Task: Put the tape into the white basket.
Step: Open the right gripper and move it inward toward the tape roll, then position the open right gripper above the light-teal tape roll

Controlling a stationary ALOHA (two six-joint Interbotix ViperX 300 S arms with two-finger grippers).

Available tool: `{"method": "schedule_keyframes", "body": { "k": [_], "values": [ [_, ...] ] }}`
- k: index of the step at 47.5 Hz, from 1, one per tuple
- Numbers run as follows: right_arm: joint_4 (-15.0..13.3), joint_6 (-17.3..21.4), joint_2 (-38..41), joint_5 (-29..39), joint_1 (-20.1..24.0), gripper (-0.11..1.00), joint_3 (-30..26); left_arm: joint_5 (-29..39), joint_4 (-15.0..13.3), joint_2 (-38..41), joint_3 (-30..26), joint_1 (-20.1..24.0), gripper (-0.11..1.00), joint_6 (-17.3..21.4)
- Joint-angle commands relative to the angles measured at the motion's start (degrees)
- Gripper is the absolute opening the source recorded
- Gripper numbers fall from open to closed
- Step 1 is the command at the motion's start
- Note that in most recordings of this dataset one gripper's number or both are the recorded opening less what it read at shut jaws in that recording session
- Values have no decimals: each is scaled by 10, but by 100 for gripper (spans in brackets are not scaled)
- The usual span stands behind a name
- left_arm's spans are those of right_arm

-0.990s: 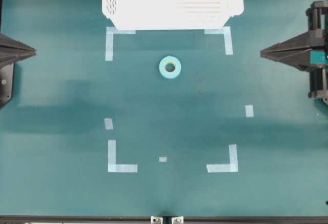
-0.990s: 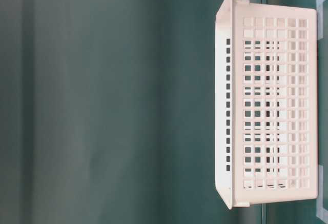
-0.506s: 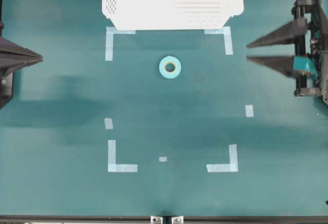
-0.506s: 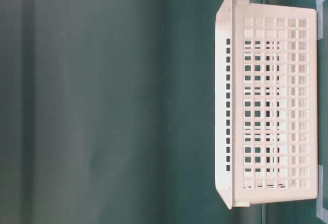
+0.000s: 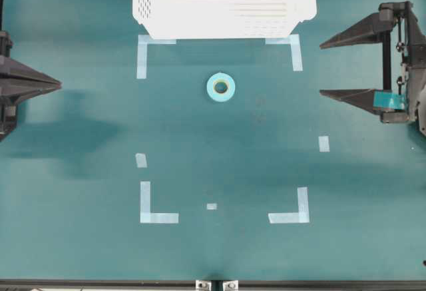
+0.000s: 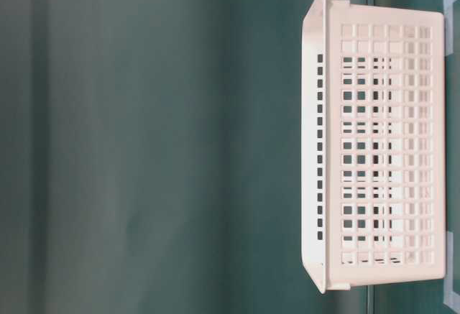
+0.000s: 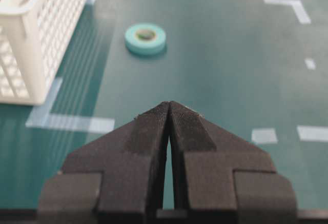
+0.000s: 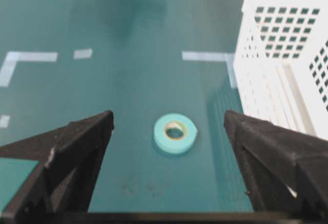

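The tape (image 5: 220, 87), a small turquoise roll with a hollow core, lies flat on the green table a little in front of the white basket (image 5: 223, 30). My right gripper (image 5: 321, 68) hovers at the right side, open wide, its tips pointing left toward the roll and well short of it. In the right wrist view the tape (image 8: 175, 132) lies ahead between the two spread fingers, with the basket (image 8: 266, 85) to its right. My left gripper (image 5: 58, 84) is shut at the far left edge; its wrist view shows the tape (image 7: 145, 38) far ahead and the basket (image 7: 36, 55) at the left.
Pale tape strips mark corners on the table: an L (image 5: 142, 54) and another L (image 5: 293, 50) by the basket, two more near the front (image 5: 154, 208) (image 5: 293, 211), plus short pieces (image 5: 323, 144) (image 5: 140, 160). The table-level view shows the basket's slotted wall (image 6: 381, 141).
My right gripper has gone from shut to wide open and edged slightly left. The left gripper has crept a little to the right. The tape has not moved.
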Motion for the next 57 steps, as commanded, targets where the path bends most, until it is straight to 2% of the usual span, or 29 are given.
{"method": "schedule_keyframes", "body": {
  "k": [1, 12, 34, 47, 57],
  "values": [
    [-1, 1, 5, 8, -9, 99, -13, -9, 2, 5, 0, -1, -11, 0],
    [-1, 1, 47, 59, -22, 99, -46, -18, 2, 5, 6, -1, -11, 4],
    [-1, 5, 213, 109, -22, 99, -145, -18, 2, 5, 5, -1, -11, 4],
    [-1, 5, 289, 179, -22, 99, -200, -19, 2, 5, 6, -1, -11, 4],
    [-9, 5, 319, 187, -22, 99, -221, -19, 2, 5, 5, -1, -11, 4]
  ]
}}
